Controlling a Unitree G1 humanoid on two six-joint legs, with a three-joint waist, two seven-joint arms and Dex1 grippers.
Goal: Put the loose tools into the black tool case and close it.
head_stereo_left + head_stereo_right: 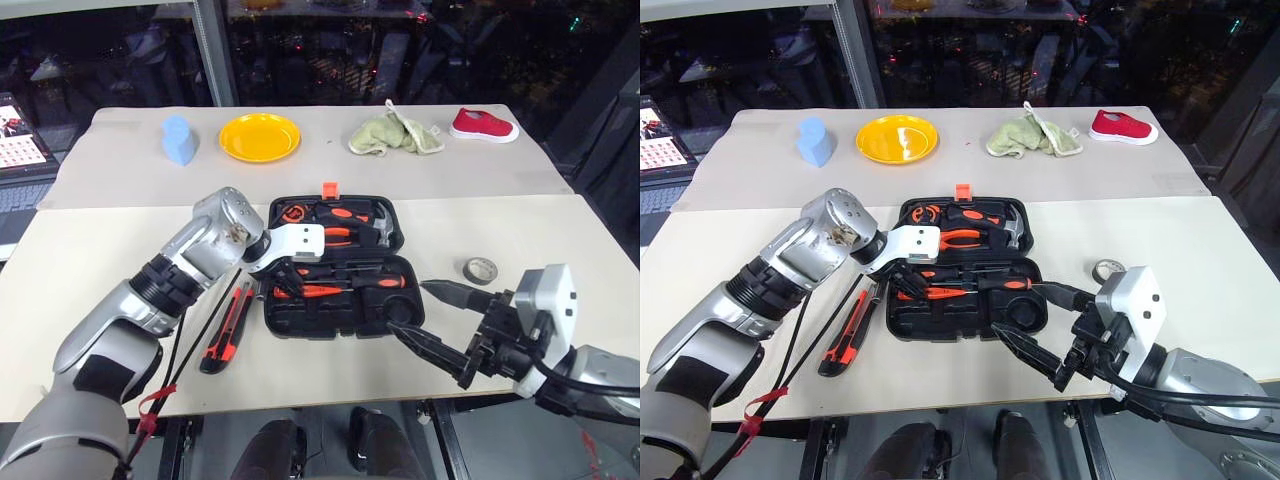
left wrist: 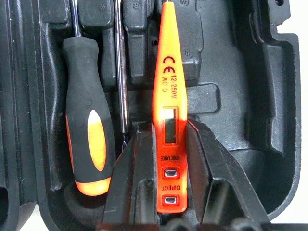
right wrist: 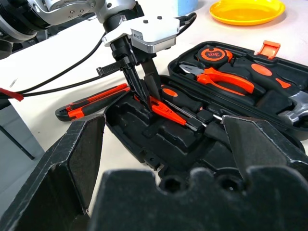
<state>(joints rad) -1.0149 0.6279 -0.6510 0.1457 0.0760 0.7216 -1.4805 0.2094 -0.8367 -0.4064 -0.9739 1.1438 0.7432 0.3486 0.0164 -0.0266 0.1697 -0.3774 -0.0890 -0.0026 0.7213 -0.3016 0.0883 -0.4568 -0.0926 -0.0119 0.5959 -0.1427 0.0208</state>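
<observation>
Meanwhile the tester screwdriver is gripped by the left gripper over the open tool case; right gripper gapes empty; utility knife and tape roll are left out.

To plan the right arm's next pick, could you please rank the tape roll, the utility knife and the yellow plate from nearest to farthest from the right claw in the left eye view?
1. Tape roll: just beyond the right claw, right of the case.
2. Utility knife: across the case, on its left.
3. Yellow plate: far edge of the table.
</observation>
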